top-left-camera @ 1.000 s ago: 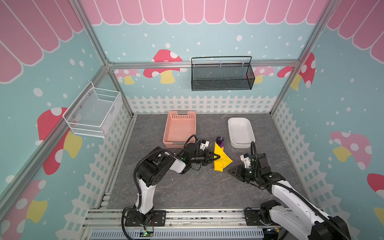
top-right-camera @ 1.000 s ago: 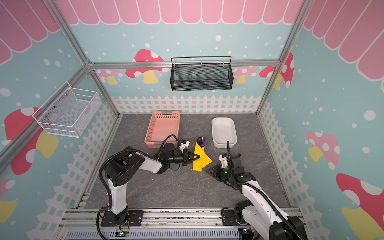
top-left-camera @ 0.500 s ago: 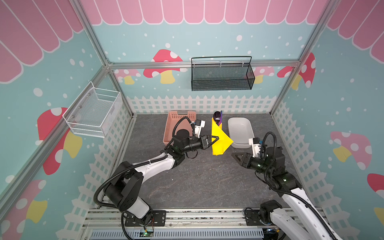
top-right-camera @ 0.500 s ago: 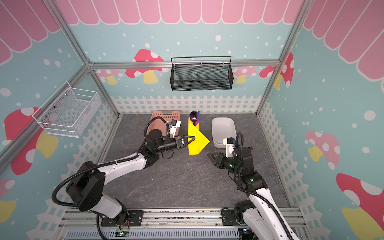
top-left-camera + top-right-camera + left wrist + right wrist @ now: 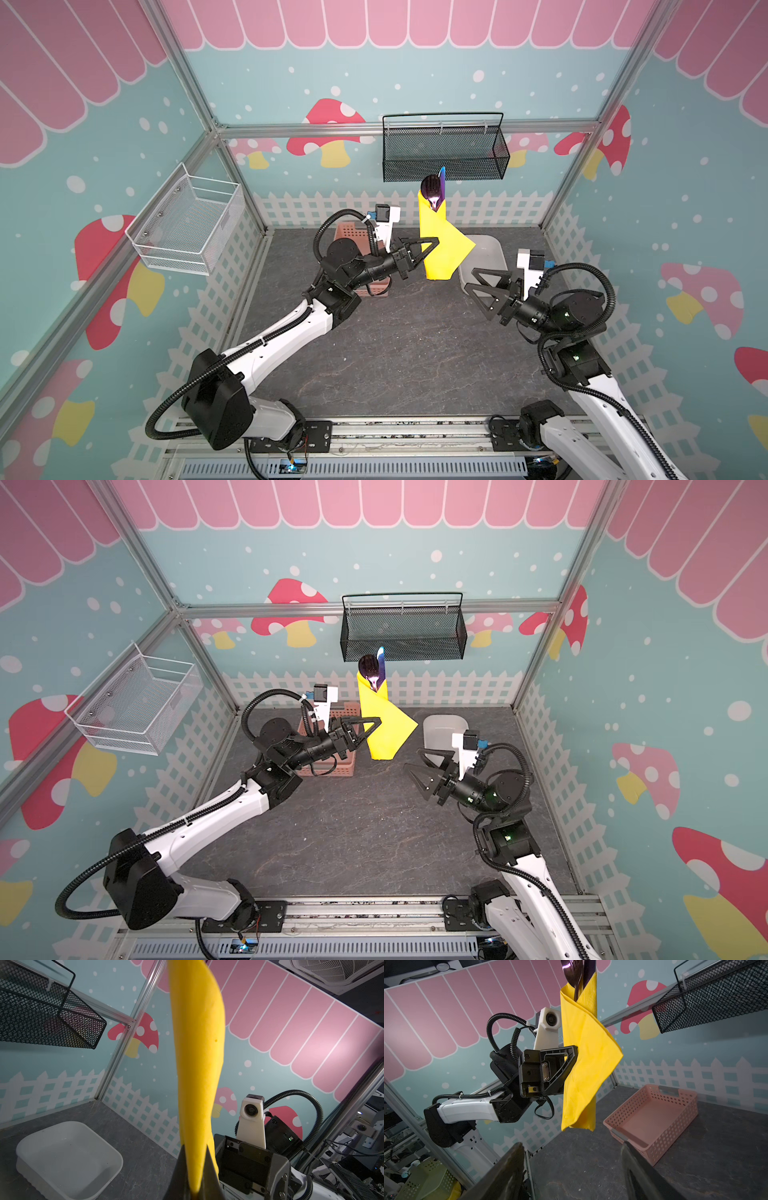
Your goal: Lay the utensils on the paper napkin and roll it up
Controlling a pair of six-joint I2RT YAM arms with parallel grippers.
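**Yellow bundle up in the air**

The left pincer [image 5: 431, 244] is pinching the paper napkin [image 5: 443, 245] – its 2 fingers are pressed together on the yellow sheet, about halfway down it. In the left wrist view the 2 dark fingertips [image 5: 180, 1167] are squeezing the paper from both sides.

The napkin is wrapped around the utensils [image 5: 433, 189] and is standing almost straight up, high above the table [image 5: 395, 353]. It is not touching the table at all. The round spoon bowl and a blue-violet blade tip are poking out of the top, in front of the black wire basket [image 5: 444, 153] on the back wall. 1 loose corner of the napkin is sticking out to the side, and the bottom end is hanging free.

The right pincer [image 5: 470, 278] is spread wide – it is holding nothing. It is pointing at the bundle from near by, but it is not touching it. In the right wrist view its 2 fingers are showing far apart, with the bundle [image 5: 583, 1068] hanging between them farther off.

A white tray [image 5: 490, 257] and a pink basket [image 5: 353, 235] are sitting on the table behind the arms.
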